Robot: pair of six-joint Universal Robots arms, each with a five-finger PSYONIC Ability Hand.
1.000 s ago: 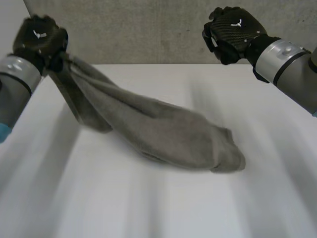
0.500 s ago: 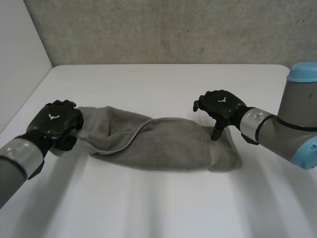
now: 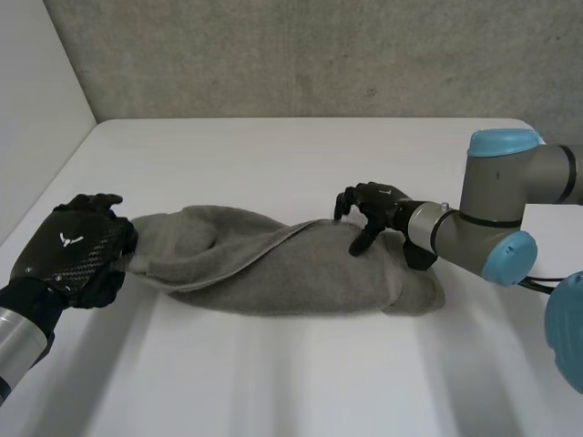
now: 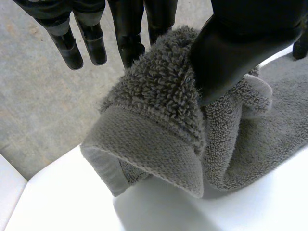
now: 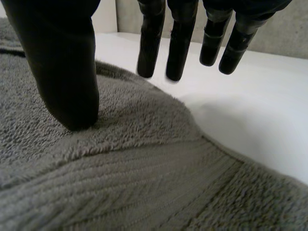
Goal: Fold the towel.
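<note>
the grey towel lies bunched in a long, loose roll across the middle of the white table, one hemmed edge running along its top. the left hand is at the roll's left end; in its wrist view the thumb presses the thick terry fold against the fingers behind it, pinching that end, while other fingers hang free beside it. the right hand is at the towel's far edge towards the right end, its thumb tip resting on the pile and its fingers straight, spread, over bare table.
</note>
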